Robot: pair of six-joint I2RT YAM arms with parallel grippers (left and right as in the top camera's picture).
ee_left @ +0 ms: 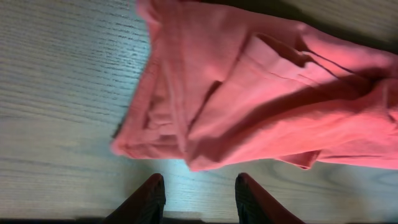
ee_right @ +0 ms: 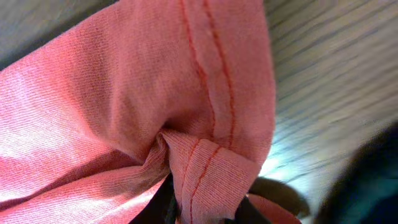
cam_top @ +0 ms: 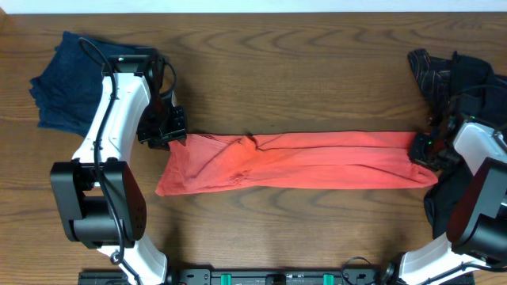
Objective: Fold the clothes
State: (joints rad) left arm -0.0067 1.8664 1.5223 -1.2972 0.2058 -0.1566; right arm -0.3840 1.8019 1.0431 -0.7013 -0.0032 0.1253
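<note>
T-shirt (cam_top: 293, 162): coral-red, laid in a long crumpled band across the middle of the table (cam_top: 301, 71), drawn out from side to side
Left fingers (ee_left: 152, 199): held apart, with nothing gripped between them; the shirt's bunched end is seen lying on the wood just ahead of the tips
Right fingers (ee_right: 158, 208): clamped on the shirt's other end, with a stitched hem pinched into a fold between them
Navy garment (cam_top: 67, 83): crumpled at the far left of the table, apart from the shirt
Black garments (cam_top: 459, 71): heaped at the right edge, beside the right arm
</note>
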